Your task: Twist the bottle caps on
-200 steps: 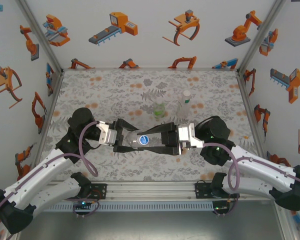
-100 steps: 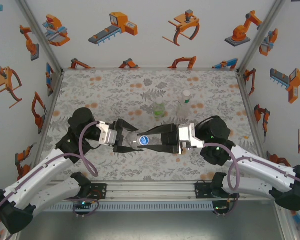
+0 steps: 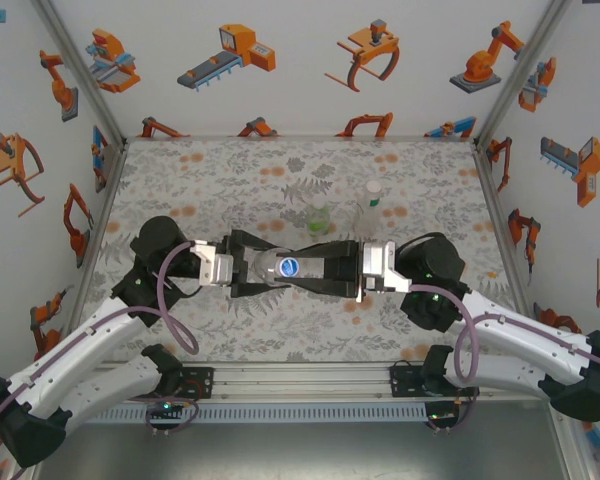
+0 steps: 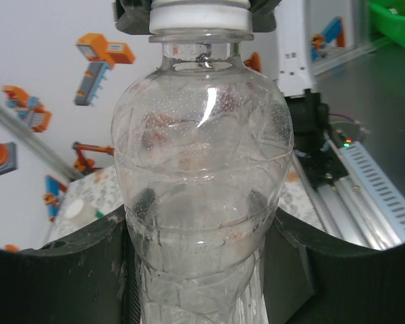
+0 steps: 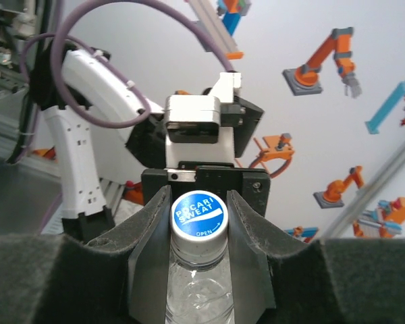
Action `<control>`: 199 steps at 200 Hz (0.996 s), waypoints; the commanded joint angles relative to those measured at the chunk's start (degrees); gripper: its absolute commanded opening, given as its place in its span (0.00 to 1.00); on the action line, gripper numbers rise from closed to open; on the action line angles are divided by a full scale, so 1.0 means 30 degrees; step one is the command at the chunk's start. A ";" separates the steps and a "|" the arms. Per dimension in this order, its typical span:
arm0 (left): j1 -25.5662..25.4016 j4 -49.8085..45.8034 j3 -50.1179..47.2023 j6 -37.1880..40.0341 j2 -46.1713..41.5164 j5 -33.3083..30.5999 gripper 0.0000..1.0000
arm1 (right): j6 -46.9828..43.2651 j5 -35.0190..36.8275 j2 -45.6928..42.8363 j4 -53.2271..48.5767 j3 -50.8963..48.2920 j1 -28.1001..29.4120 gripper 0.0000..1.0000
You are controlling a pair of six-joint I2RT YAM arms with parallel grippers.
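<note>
Between the two arms, above the near middle of the tabletop [image 3: 200, 180]: one small clear held bottle [image 4: 202, 175] spans the gap from hand to hand.
Left hand [image 3: 252, 268]: closed around the bottle's body, with a dark finger pressed to each side of its lower half. Judged purpose: to brace the body so it cannot spin.
Right hand [image 3: 305, 268]: fingers closed on the blue cap [image 5: 199, 214], one pad on either side of its rim. Judged purpose: to turn the cap against the braced body.
Cap seating: the cap sits on the neck, but I cannot tell how far down the thread it is.
Step in hand: probably tightening this cap.
Bottles, counted: three. One is held and two stand upright towards the far side, a green bottle [image 3: 320, 218] and, just beside it on the right, a taller clear bottle [image 3: 370, 212].
Caps, counted: the blue one, plus a white cap [image 3: 374, 188] on the taller bottle. The green bottle's top is too small to judge.
</note>
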 commanded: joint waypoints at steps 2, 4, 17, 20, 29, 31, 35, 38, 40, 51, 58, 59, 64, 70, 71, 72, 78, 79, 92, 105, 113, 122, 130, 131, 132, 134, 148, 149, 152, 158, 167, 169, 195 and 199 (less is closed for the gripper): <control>-0.0014 0.1720 -0.0474 -0.0379 -0.0125 -0.3742 0.00 | -0.0525 0.2625 0.0542 0.2209 -0.0390 0.0128 0.00; -0.0028 0.1798 -0.0504 -0.0388 -0.0140 -0.3972 0.00 | -0.0515 0.2765 0.0620 0.2327 -0.0391 0.0150 0.00; -0.0018 0.2456 -0.0746 -0.0356 -0.0120 -0.5242 0.00 | -0.0522 0.3748 0.1039 0.3084 -0.0486 0.0256 0.00; -0.0014 0.2618 -0.0805 -0.0336 -0.0120 -0.5540 0.00 | -0.0524 0.4048 0.1125 0.3301 -0.0520 0.0287 0.00; -0.0014 0.3068 -0.0944 -0.0342 -0.0050 -0.6353 0.00 | -0.0517 0.4915 0.1491 0.4071 -0.0599 0.0410 0.00; -0.0014 0.3160 -0.0959 -0.0335 -0.0048 -0.6485 0.00 | -0.0521 0.5146 0.1575 0.4308 -0.0649 0.0426 0.00; -0.0014 0.3345 -0.0998 -0.0355 -0.0001 -0.6833 0.00 | -0.0535 0.5541 0.1735 0.4697 -0.0694 0.0471 0.00; -0.0014 0.3480 -0.1019 -0.0343 0.0031 -0.7116 0.00 | -0.0519 0.5772 0.1875 0.4975 -0.0718 0.0547 0.00; -0.0014 0.3593 -0.1036 -0.0342 0.0090 -0.7299 0.00 | -0.0514 0.6216 0.1971 0.5164 -0.0730 0.0587 0.00; -0.0017 0.4128 -0.1135 -0.0366 0.0256 -0.8206 0.00 | -0.0491 0.7518 0.2474 0.6239 -0.0818 0.0793 0.00; -0.0018 0.4439 -0.1167 -0.0406 0.0417 -0.8807 0.00 | -0.0509 0.8496 0.2871 0.6954 -0.0891 0.0944 0.00; -0.0016 0.4513 -0.1168 -0.0398 0.0429 -0.8879 0.00 | -0.0511 0.8622 0.2921 0.7091 -0.0885 0.0961 0.00; -0.0015 0.4745 -0.1197 -0.0423 0.0548 -0.9312 0.00 | -0.0510 0.9500 0.3212 0.7599 -0.0885 0.1103 0.00; -0.0058 0.4987 -0.1198 -0.0424 0.0693 -0.9789 0.00 | -0.0512 1.0437 0.3592 0.8174 -0.0870 0.1283 0.00; -0.0050 0.5022 -0.1198 -0.0422 0.0714 -0.9868 0.00 | -0.0527 1.0604 0.3662 0.8287 -0.0861 0.1306 0.00; -0.0047 0.5053 -0.1198 -0.0436 0.0739 -0.9937 0.00 | -0.0549 1.0760 0.3726 0.8403 -0.0856 0.1333 0.00; -0.0060 0.5267 -0.1180 -0.0467 0.0886 -1.0475 0.00 | -0.0569 1.1702 0.4114 0.8957 -0.0823 0.1529 0.00; -0.0066 0.5308 -0.1174 -0.0458 0.0913 -1.0548 0.00 | -0.0614 1.1851 0.4157 0.9089 -0.0807 0.1576 0.00; -0.0069 0.5717 -0.1169 -0.0452 0.1240 -1.1568 0.00 | -0.1036 1.4067 0.5079 1.0351 -0.0586 0.2232 0.00; -0.0073 0.6047 -0.1096 -0.0426 0.1517 -1.2584 0.00 | -0.2091 1.6664 0.6035 1.1490 -0.0108 0.3217 0.00; -0.0072 0.6132 -0.1059 -0.0395 0.1667 -1.3129 0.00 | -0.2806 1.8397 0.6666 1.2084 0.0334 0.3830 0.00; -0.0073 0.6223 -0.0994 -0.0388 0.1817 -1.3666 0.00 | -0.3543 2.0307 0.7323 1.2648 0.1035 0.4379 0.00; -0.0101 0.6256 -0.0942 -0.0413 0.1937 -1.4212 0.00 | -0.4000 2.1892 0.7921 1.3029 0.1661 0.4860 0.00; -0.0102 0.6271 -0.0938 -0.0402 0.1951 -1.4277 0.00 | -0.4029 2.2044 0.8024 1.3059 0.1767 0.4911 0.00; -0.0102 0.6264 -0.0936 -0.0397 0.1972 -1.4324 0.00 | -0.4058 2.2267 0.8104 1.3088 0.1835 0.4952 0.00; -0.0102 0.6259 -0.0920 -0.0393 0.1996 -1.4462 0.00 | -0.4116 2.2573 0.8245 1.3169 0.2025 0.5033 0.00; -0.0134 0.6278 -0.0832 -0.0501 0.2196 -1.5096 0.00 | -0.4180 2.4425 0.9189 1.3410 0.3071 0.5486 0.00; -0.0147 0.6282 -0.0825 -0.0504 0.2198 -1.5115 0.00 | -0.4177 2.4497 0.9244 1.3411 0.3131 0.5517 0.00; -0.0155 0.6264 -0.0796 -0.0515 0.2247 -1.5193 0.00 | -0.4175 2.4637 0.9376 1.3414 0.3272 0.5592 0.00; -0.0133 0.6215 -0.0739 -0.0538 0.2333 -1.5264 0.00 | -0.4175 2.4757 0.9598 1.3411 0.3479 0.5688 0.00; -0.0143 0.6108 -0.0658 -0.0596 0.2389 -1.5253 0.00 | -0.4140 2.4773 0.9786 1.3411 0.3604 0.5752 0.00; -0.0156 0.6088 -0.0638 -0.0611 0.2422 -1.5229 0.00 | -0.4144 2.4774 0.9794 1.3411 0.3625 0.5768 0.00; -0.0159 0.5647 -0.0525 -0.0789 0.2449 -1.5005 0.00 | -0.4116 2.4945 0.9290 1.3100 0.3170 0.5783 0.00; -0.0135 0.5551 -0.0524 -0.0801 0.2420 -1.4924 0.00 | -0.4138 2.4807 0.9117 1.2974 0.3019 0.5754 0.05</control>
